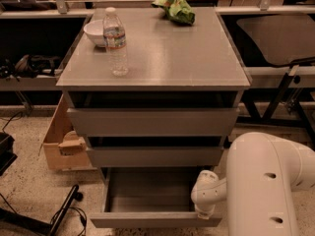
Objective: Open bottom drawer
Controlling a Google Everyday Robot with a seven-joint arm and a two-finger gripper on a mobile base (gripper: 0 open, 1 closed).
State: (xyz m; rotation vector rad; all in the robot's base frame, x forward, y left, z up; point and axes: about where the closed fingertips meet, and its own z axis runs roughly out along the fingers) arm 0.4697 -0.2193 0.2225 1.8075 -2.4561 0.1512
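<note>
The bottom drawer (147,219) of the grey three-drawer cabinet stands pulled out, its slim front near the lower edge of the camera view. Its shallow plain grey tray (147,188) shows bare inside. The top drawer front (152,122) and middle front (155,156) are closed. My gripper (203,211) is at the right end of the bottom drawer's front, below the white wrist joint (204,186). My big white arm (268,186) fills the lower right.
On the cabinet top (162,48) stand a water bottle (115,41), a white bowl (96,32) and a green bag (176,9). A cardboard box (64,141) sits on the floor at the left. Cables and a black stand leg (61,213) lie lower left.
</note>
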